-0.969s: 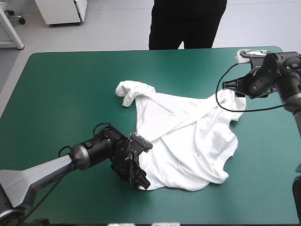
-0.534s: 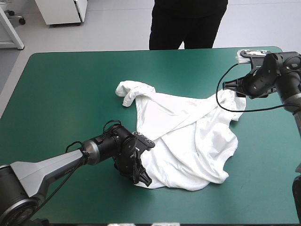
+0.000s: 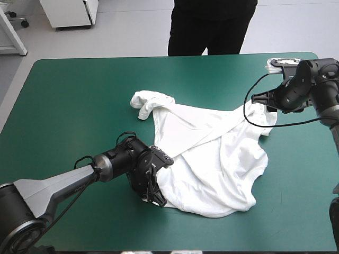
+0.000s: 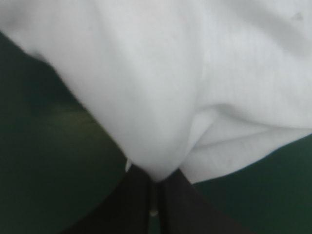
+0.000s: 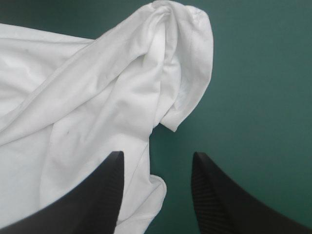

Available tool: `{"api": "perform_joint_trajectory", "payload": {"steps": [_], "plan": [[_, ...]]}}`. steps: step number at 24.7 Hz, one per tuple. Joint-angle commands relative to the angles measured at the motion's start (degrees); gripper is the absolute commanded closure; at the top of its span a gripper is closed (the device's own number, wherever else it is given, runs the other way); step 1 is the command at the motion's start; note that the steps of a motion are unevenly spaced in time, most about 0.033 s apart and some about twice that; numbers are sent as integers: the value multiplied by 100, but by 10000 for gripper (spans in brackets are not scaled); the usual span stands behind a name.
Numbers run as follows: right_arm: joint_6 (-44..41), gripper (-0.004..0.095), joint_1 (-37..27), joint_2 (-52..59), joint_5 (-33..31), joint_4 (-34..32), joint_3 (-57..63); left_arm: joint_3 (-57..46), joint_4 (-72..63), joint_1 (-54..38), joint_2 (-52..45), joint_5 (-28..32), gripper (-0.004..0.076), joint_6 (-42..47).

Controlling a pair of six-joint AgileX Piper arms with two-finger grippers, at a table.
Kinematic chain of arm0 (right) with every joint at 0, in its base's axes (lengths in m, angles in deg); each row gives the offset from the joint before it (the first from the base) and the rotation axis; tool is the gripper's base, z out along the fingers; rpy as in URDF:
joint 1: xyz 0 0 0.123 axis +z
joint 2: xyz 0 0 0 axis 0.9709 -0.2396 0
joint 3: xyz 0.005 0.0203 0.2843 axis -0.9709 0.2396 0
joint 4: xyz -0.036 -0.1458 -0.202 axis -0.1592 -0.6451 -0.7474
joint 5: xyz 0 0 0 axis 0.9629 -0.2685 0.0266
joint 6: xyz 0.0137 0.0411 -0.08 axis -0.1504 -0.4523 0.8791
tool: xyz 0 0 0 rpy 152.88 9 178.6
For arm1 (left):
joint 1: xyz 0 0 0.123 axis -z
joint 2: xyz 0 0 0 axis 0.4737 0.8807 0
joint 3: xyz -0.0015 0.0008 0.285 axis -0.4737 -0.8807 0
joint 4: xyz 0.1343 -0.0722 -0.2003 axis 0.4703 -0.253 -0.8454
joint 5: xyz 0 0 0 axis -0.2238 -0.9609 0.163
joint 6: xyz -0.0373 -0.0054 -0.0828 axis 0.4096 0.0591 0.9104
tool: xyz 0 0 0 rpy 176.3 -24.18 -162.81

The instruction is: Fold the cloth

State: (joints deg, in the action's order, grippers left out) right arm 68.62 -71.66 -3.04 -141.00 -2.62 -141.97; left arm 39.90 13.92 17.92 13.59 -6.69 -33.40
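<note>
Two grippers are at work on one garment. The left gripper [image 4: 154, 181] is pinched all but closed on the T-shirt [image 3: 212, 153], and a fold of white cloth is drawn to a point between its black fingers at the hem nearest the counter's near edge. The right gripper [image 5: 157, 157] is held partly open with nothing between its fingers, just beside a bunched sleeve [image 5: 187, 58] toward the counter's far right corner. The T-shirt is spread loosely and creased across the middle of the teal-green counter [image 3: 69, 95], and a second sleeve [image 3: 148, 101] is rolled up toward the far edge.

The cloth is judged light, soft and limp. It is expected to sag, drag and double over when lifted, and to slip if only thinly pinched. A hold is best taken at a seamed edge, such as a hem corner or a sleeve end, where the layers are firmer.

How many layers are caught in the left gripper cannot be told. The collar cannot be made out, and the true outline is hidden by overlapping folds. The right gripper is not touching the cloth.
</note>
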Motion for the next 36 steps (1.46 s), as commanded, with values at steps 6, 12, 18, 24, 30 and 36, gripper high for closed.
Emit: {"api": "perform_joint_trajectory", "payload": {"steps": [6, 12, 18, 24, 30, 36], "plan": [[208, 310, 109, 262, 298, 565, 1501, -168, -1025, 115, 293, 629, 733, -241], [-261, 328, 310, 262, 1548, 157, 2537, -168, -1025, 115, 293, 618, 733, -241], [-326, 361, 310, 252, 2137, 82, 3240, -168, -1010, 115, 293, 628, 733, -241], [-475, 372, 310, -197, 2248, 109, 3363, -168, -1010, 115, 293, 628, 733, -241], [-373, 459, 310, -686, 2110, 685, 3363, -168, -1020, 115, 293, 606, 733, -241], [-116, 917, 310, -545, 1916, 1059, 3295, 19, -878, 103, -28, 289, 733, -263]]}}
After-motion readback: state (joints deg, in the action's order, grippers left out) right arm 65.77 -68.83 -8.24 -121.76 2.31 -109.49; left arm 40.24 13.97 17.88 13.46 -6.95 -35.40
